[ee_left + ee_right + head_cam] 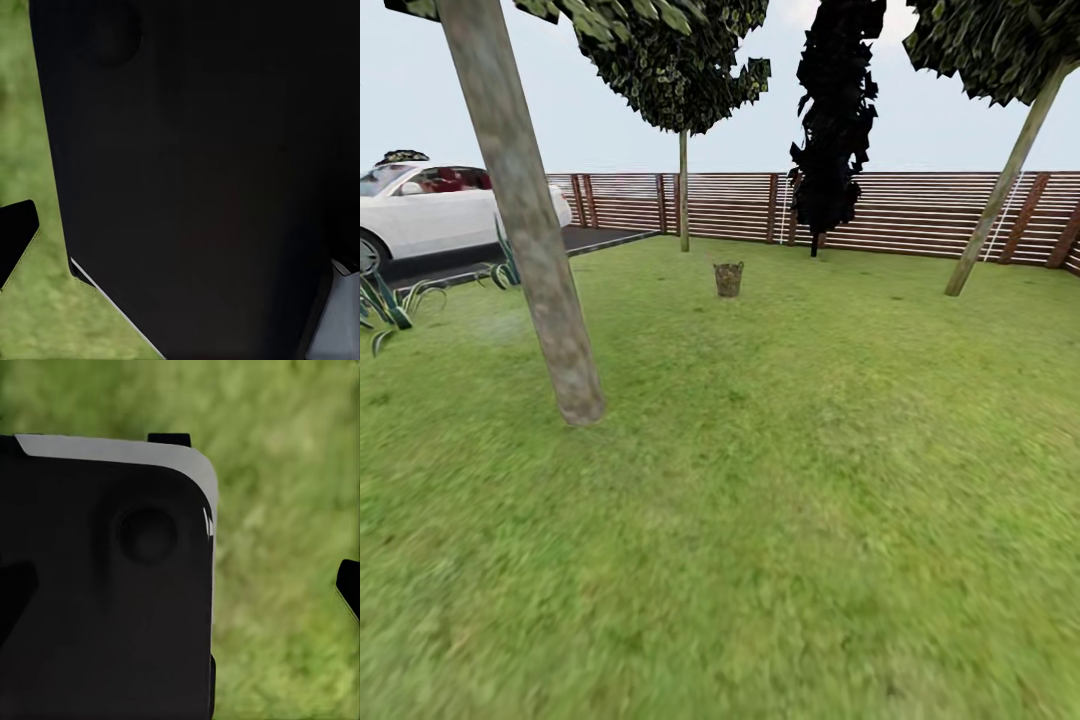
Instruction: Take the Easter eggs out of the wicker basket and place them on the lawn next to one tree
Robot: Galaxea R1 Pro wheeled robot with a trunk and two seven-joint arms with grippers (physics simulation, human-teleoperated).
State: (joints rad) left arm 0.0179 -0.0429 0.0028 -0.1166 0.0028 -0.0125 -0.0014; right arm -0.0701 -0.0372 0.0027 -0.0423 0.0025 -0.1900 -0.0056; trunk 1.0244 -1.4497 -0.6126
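Head camera gives me a wide stretch of lawn (pixel 780 520), green and a little patchy. The wicker basket (pixel 728 279) stands upright on the grass far ahead, near the middle of my view, well apart from every trunk; too small from here for me to tell what is in it. Nearest tree (pixel 525 215) rises at the left, its pale mottled trunk leaning slightly and meeting the grass in the mid-ground. A slimmer tree (pixel 683 190) stands beyond the basket close to the slatted wooden fence (pixel 920 212), and another leaning trunk (pixel 1005 185) is off at the right. A dark, almost black shrub (pixel 832 130) stands in front of the fence between them. At the far left a white car (pixel 430 208) sits on dark asphalt, with spiky plants (pixel 390 300) at the lawn's edge. Left wrist camera: a dark robot body panel (pixel 202 172) close up, blurred grass beside it, one dark fingertip (pixel 15 236) of the left tool at the edge. Right wrist camera: a similar dark panel (pixel 105 577), grass beyond, a dark fingertip (pixel 349 585) of the right tool at the edge. I cannot tell whether either tool is open or closed.
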